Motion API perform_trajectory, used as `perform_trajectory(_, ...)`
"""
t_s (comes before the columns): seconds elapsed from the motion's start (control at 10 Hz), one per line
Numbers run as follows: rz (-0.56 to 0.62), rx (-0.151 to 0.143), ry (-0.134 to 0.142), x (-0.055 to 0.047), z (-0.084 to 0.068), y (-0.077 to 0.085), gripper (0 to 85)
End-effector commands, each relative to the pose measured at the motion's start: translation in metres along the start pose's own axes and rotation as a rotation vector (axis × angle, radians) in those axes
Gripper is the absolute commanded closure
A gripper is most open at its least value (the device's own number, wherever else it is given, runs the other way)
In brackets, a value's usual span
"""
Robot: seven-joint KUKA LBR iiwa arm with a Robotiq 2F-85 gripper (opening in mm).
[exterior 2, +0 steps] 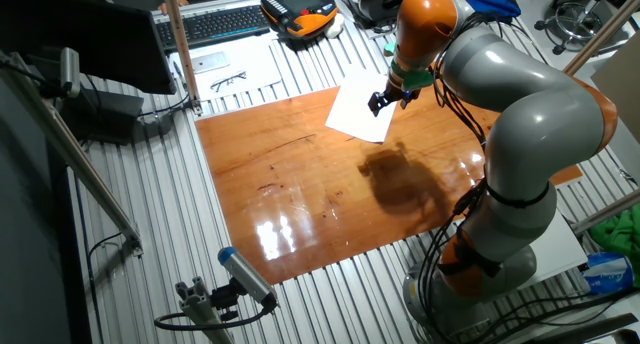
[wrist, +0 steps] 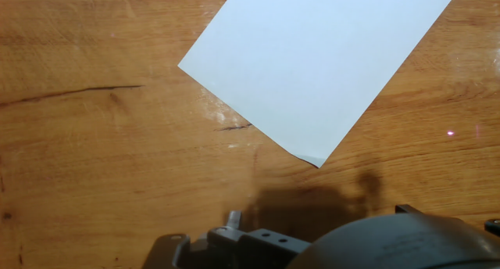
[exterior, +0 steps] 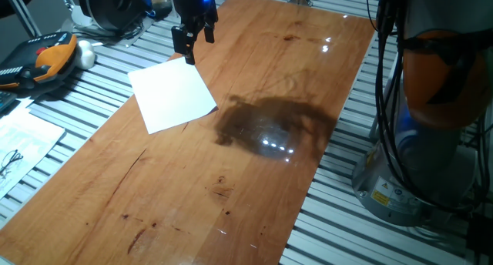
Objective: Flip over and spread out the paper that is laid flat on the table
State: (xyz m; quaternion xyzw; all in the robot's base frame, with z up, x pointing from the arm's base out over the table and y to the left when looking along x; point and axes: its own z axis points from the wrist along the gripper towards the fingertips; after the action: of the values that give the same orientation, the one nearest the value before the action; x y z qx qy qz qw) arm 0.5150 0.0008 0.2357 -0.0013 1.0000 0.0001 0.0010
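We see the paper [exterior: 172, 95] lying flat, blank side up, on the reddish-brown counter [exterior: 231, 188], near one of its long edges toward the far end. One corner reaches the counter's edge next to the slatted metal surface [exterior: 92, 103]. The gripper [exterior: 189, 48] hangs above the paper's far corner, apart from the sheet, holding nothing. Its two black fingers [exterior: 179, 40] point down; we read them as spread fully, with a wide gap between them. In the other fixed view the gripper [exterior 2: 384, 101] sits over the sheet's edge [exterior 2: 358, 112]. In the hand view the paper [wrist: 328, 58] fills the upper right, one corner [wrist: 316, 161] slightly curled, wood grain all around it.
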Motion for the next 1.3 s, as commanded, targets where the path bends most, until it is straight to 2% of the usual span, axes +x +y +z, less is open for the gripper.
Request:
perform_trajectory(0.0,-0.018,0.114,-0.037,0.0001,0.0001,0.0000,85.0)
perform_trajectory(0.6,-0.013,0.108,-0.027,-0.0009,0.0006,0.0013,85.0)
perform_trajectory(0.7,0.017,0.068,-0.013,-0.0017,0.0015,0.0009,85.0)
perform_trajectory(0.8,0.020,0.051,-0.007,-0.0029,0.0031,-0.0008,85.0)
perform_trajectory(1.2,0.036,0.048,0.004,-0.0089,0.0094,-0.0021,85.0)
